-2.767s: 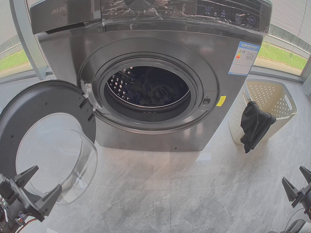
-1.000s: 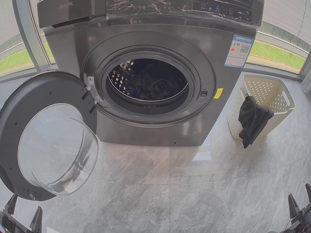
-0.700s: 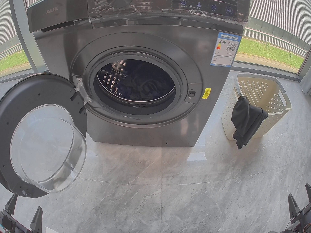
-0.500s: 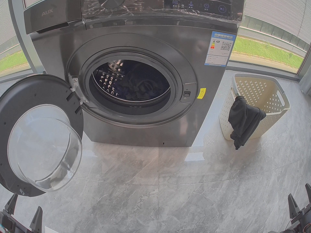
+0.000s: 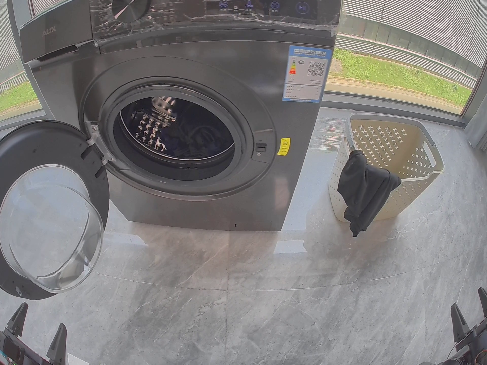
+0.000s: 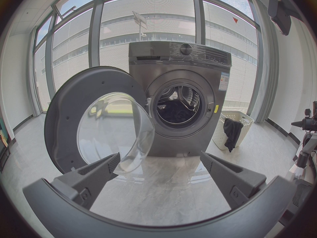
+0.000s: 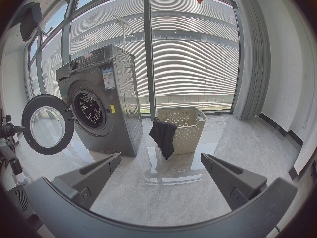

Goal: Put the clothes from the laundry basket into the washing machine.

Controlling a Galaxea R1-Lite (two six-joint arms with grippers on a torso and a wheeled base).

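A grey front-loading washing machine (image 5: 284,183) stands ahead with its round door (image 5: 45,214) swung open to the left. Dark clothes (image 5: 198,138) lie inside the drum. To its right a cream laundry basket (image 5: 401,143) sits on the floor, and a black garment (image 5: 366,188) hangs over its near rim. My left gripper (image 5: 38,325) is low at the front left, open and holding nothing. At the front right, low down, my right gripper (image 5: 469,310) is also open and far from the basket (image 7: 186,129) and the black garment (image 7: 163,136).
Grey marble floor (image 5: 253,290) stretches between me and the machine. Tall windows (image 7: 191,50) run behind the machine and basket. A wall with a curtain (image 7: 254,57) stands to the right of the basket. The open door (image 6: 95,119) juts out near my left gripper (image 6: 160,157).
The head view has swung to the right, so the machine and basket sit further left in the picture. Both arms have moved level, at about the same height, and are still moving.
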